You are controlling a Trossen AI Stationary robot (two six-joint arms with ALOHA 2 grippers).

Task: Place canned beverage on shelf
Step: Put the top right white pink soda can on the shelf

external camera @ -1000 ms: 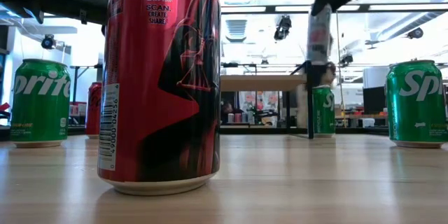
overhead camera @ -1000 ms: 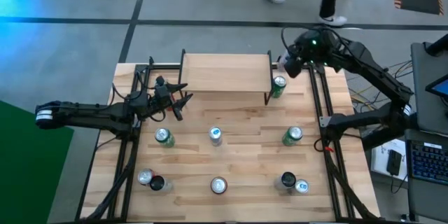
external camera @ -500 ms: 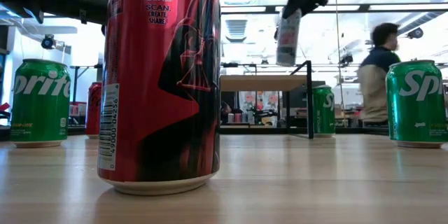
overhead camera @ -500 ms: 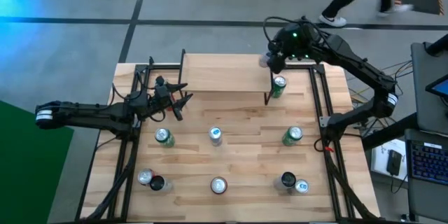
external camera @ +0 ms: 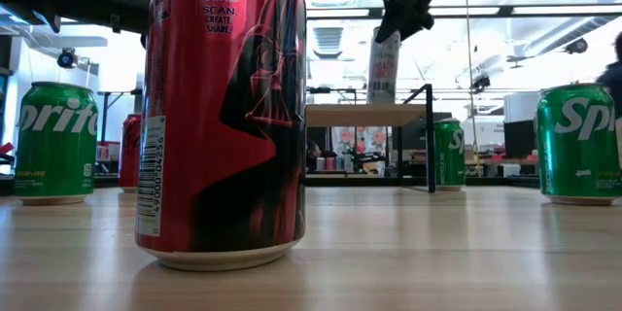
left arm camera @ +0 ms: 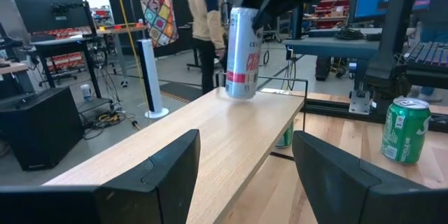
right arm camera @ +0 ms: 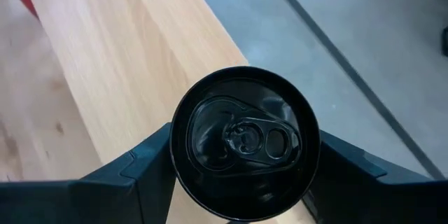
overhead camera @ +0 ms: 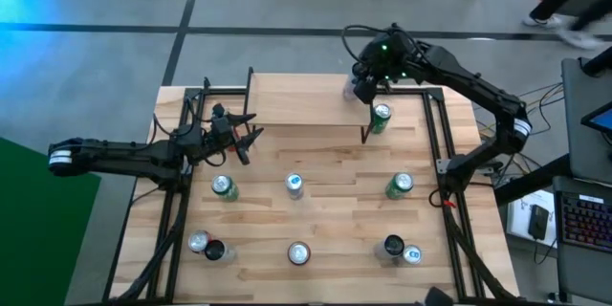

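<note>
1. The silver can (left arm camera: 242, 53) hangs tilted over the right end of the shelf (overhead camera: 306, 100), its base at or just above the top; whether they touch cannot be told.
2. The right pincer (right arm camera: 241, 155) clamps the can by its sides near the top. Its wrist view shows the dark lid, with the shelf top, the table and the floor below; the label is hidden there.
3. The left wrist view and the low view show the red lettering, part covered by the pincer.
4. From above, the can is mostly hidden beneath the right arm.
5. The shelf top left of the can lies bare.
6. A green can (overhead camera: 381, 118) stands on the desk (overhead camera: 335, 215) by the shelf's right legs.
7. The left pincer (overhead camera: 251, 132), half open and empty, hovers off the shelf's left front corner.
</note>
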